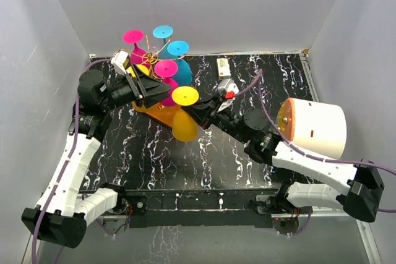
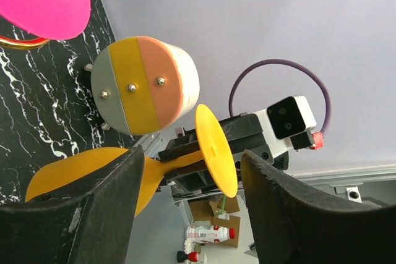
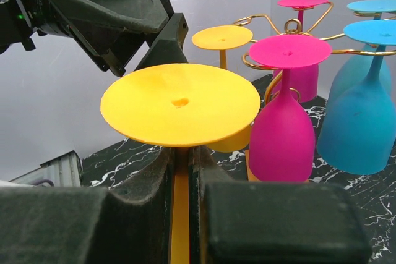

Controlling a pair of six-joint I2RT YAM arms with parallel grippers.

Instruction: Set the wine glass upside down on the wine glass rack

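Rack (image 1: 161, 114) back-left on worktop (image 1: 216, 159); other glasses (image 1: 177, 49) hang bowl-down from its arms. Glass (image 1: 185, 106) upside down, just front-right of rack, stem between right jaws reaching in from the right. Left jaws just left of glass, over rack's base, spread, nothing between. Drum (image 1: 315, 127) at worktop's right edge. Small box (image 1: 224, 65) back centre, behind right jaws.

Your left arm (image 1: 68, 165) and right arm (image 1: 315, 174) wore white shells over black joint housings, and a purple cable (image 2: 278, 62) ran along each. The left arm's fingers (image 2: 291, 214) were blocky matte black. The right wrist carried a white camera box (image 2: 288, 115) with a red tag (image 2: 317, 139).
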